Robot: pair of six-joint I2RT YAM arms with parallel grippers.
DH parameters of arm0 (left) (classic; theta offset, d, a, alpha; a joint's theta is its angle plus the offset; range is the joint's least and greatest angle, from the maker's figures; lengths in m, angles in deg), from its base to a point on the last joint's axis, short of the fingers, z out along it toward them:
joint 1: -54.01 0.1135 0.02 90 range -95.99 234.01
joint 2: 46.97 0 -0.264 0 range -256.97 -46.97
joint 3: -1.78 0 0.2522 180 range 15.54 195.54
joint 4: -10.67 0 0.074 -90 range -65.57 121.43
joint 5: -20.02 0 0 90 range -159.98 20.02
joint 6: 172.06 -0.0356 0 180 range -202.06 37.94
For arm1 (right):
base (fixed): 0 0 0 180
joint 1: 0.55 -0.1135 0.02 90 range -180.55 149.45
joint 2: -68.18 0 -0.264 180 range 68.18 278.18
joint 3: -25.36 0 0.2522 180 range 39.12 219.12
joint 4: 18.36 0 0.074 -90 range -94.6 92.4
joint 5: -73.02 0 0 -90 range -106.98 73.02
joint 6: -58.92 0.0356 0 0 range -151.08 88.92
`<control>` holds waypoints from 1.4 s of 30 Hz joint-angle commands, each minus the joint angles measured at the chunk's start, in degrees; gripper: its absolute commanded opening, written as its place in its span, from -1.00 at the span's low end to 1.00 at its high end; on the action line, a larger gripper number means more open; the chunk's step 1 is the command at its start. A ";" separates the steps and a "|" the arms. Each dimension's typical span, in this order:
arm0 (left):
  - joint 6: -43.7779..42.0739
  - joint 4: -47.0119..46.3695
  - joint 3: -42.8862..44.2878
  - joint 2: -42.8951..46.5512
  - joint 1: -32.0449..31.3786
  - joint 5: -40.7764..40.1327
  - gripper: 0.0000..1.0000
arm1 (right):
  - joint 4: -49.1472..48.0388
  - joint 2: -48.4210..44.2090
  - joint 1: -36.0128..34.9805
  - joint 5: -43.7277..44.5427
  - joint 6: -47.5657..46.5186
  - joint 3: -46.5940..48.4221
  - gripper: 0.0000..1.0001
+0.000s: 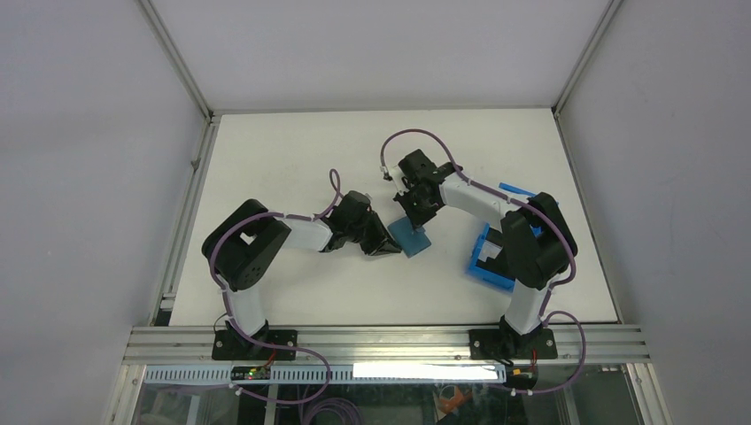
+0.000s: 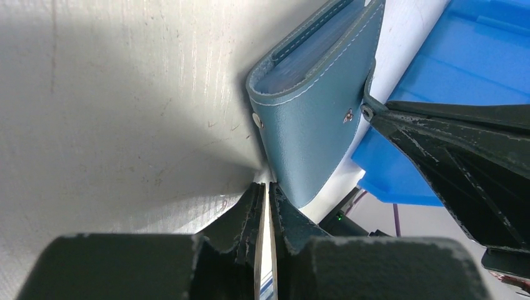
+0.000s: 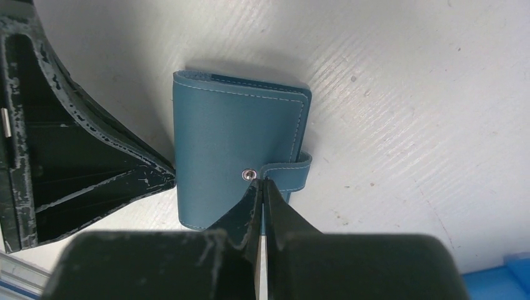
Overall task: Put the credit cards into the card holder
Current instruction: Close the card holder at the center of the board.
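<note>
The teal card holder [image 1: 410, 237] lies folded shut on the white table between the two grippers. In the right wrist view the holder [image 3: 231, 131] shows its snap button [image 3: 249, 174] bare, with the tab [image 3: 289, 170] loose beside it. My right gripper [image 3: 261, 182] is shut, its tips pressed on the holder at the tab's end, next to the button. My left gripper [image 2: 267, 185] is shut, its tips on the table against the holder's [image 2: 312, 119] near edge. No credit cards are in view.
The bright-blue plastic bin [image 1: 492, 264] stands right of the holder, partly under the right arm, and shows in the left wrist view [image 2: 462, 56]. The right gripper's fingers [image 2: 450, 144] reach in from the right there. The table's aluminium frame [image 1: 381, 341] runs along the near edge.
</note>
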 commanded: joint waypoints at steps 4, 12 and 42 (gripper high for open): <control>1.47 -3.16 1.05 0.11 -0.76 1.72 -0.84 | -1.00 -3.15 -2.21 0.37 -0.93 -0.66 -1.00; 2.05 -4.30 0.88 -0.32 -0.73 1.86 -0.84 | -1.12 -3.17 -4.07 2.22 -1.83 -1.32 -1.00; 3.16 -6.43 0.35 -0.99 -0.72 2.16 -0.85 | -0.77 -1.99 -6.77 9.80 -1.84 0.64 -1.00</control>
